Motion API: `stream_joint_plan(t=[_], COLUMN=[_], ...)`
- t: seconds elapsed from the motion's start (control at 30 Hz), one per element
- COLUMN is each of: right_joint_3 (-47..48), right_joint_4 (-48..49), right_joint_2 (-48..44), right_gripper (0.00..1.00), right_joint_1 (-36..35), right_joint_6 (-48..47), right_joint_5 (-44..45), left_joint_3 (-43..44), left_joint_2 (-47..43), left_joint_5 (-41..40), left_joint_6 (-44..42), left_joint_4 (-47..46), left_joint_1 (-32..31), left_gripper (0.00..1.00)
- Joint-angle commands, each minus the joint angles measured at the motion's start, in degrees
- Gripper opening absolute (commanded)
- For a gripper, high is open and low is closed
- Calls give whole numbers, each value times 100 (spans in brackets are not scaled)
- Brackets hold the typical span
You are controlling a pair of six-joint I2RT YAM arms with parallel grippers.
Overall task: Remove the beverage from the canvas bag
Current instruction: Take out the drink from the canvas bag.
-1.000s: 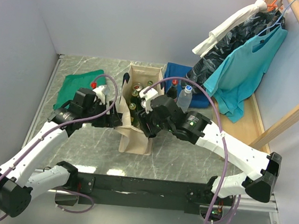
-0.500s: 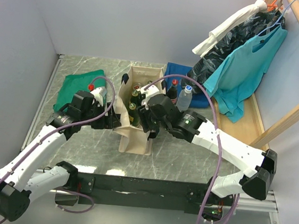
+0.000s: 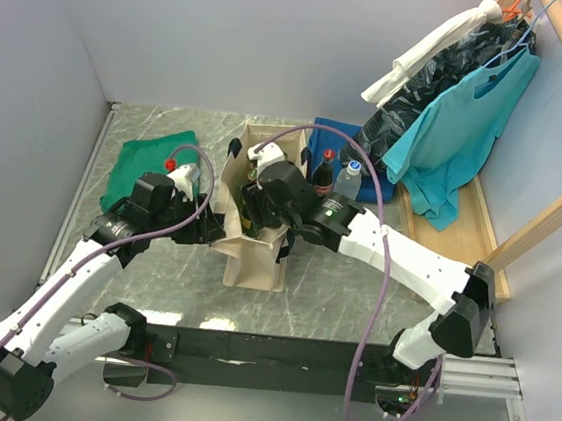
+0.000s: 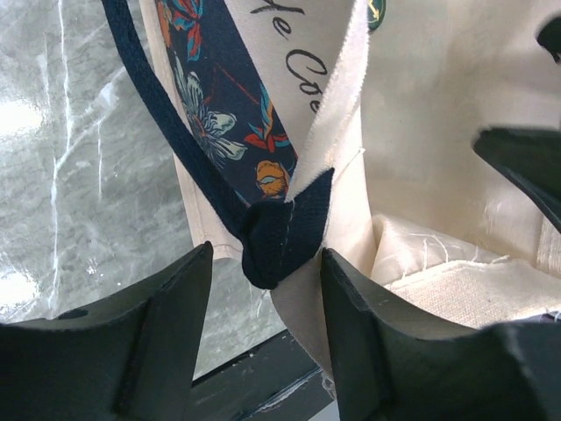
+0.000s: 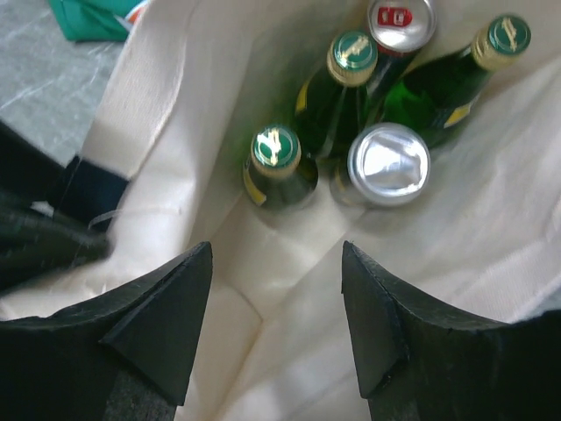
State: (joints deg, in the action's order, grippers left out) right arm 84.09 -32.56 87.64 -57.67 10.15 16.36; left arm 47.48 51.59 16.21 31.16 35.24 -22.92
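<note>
Canvas bag (image 3: 255, 264) stands upright on the grey marble worktop (image 3: 343, 287), about mid-worktop, mouth open.

Left end effector (image 4: 266, 254) is at the bag's left rim. Fingers are apart, straddling the rim where the navy strap (image 4: 285, 235) is sewn on. One finger (image 4: 355, 333) lies against the canvas. A thin gap shows between the other finger and the strap, so it is not clamped.

Right end effector (image 5: 276, 250) hangs over the bag mouth, fingers apart, nothing between them.

Drinks inside the bag, on its floor:
- three green bottles with green caps; nearest bottle (image 5: 277, 156) is just beyond the right fingertips
- silver-topped can (image 5: 388, 163) beside it
- red-topped can (image 5: 401, 17) farther back

Outside the bag:
- green cloth (image 3: 137, 167) to its left
- blue cloth (image 3: 335, 136) behind it to the right
</note>
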Motion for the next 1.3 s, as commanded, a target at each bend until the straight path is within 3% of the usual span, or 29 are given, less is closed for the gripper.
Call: stream_joint_plan(t=[0.0,0.3,0.73,1.27], right_joint_3=[362,687,1056,1092], right_joint_4=[294,373,391,47], right_joint_2=[218,552,983,1405], right_gripper=[68,68,68,65], right_joint_1=[71,221,608,617], right_joint_6=[-101,-110,118,224], right_joint_5=[140,-10,-1178,-1319], left_joint_3=[-38,-99,-125,-143], left_joint_2=[-53,-53,-246,-440], left_joint_5=[58,137,58,76], left_joint_6=[-110,-84,-40,-39], left_joint_4=[351,273,264,228], left_joint_1=[-46,-64,-81,-90], left_gripper=[57,56,58,59])
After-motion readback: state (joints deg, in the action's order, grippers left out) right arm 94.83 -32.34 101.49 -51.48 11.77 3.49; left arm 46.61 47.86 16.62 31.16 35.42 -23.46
